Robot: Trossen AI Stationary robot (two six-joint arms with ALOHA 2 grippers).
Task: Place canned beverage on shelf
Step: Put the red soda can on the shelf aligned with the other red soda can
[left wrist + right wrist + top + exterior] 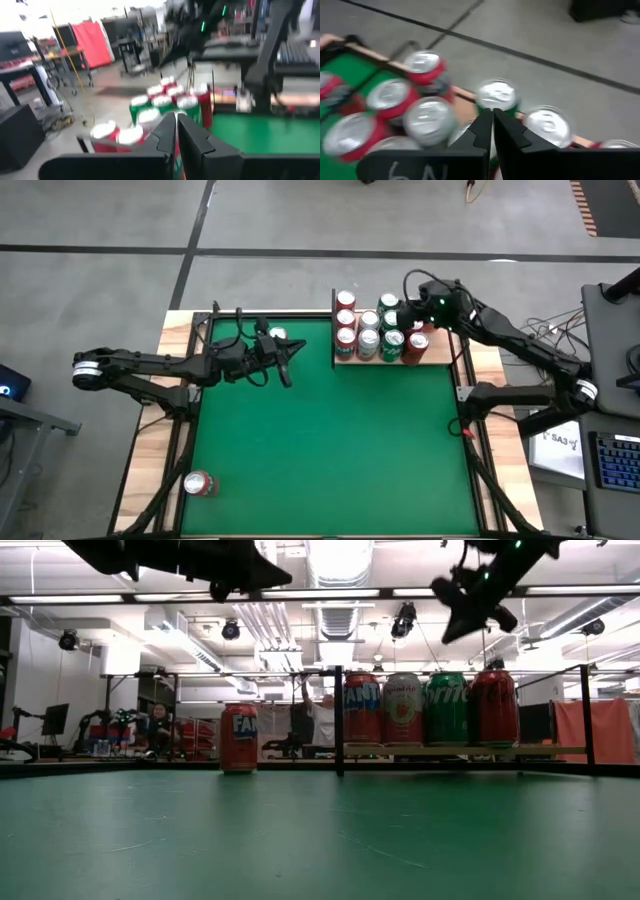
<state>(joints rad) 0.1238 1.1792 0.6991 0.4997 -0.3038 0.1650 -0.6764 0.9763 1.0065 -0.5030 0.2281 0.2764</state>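
Note:
The pale wooden shelf (441,352) with black rods stands at the table's far edge, right of the middle, and also shows in the low view (560,750). Several red and green cans (368,330) stand upright on it. One red can (278,335) stands on the green felt left of the shelf (238,738). Another red can (200,483) stands upright near the front left corner. My right gripper (418,318) hangs shut and empty above the shelf's cans (492,119). My left gripper (300,348) is shut and empty, raised, beside the can nearer the shelf.
The black rod frame (338,720) rises around the shelf. Wooden strips edge the table (150,450). Green felt (330,450) fills the middle and near part of the table. A desk with a keyboard (612,460) stands beyond the right edge.

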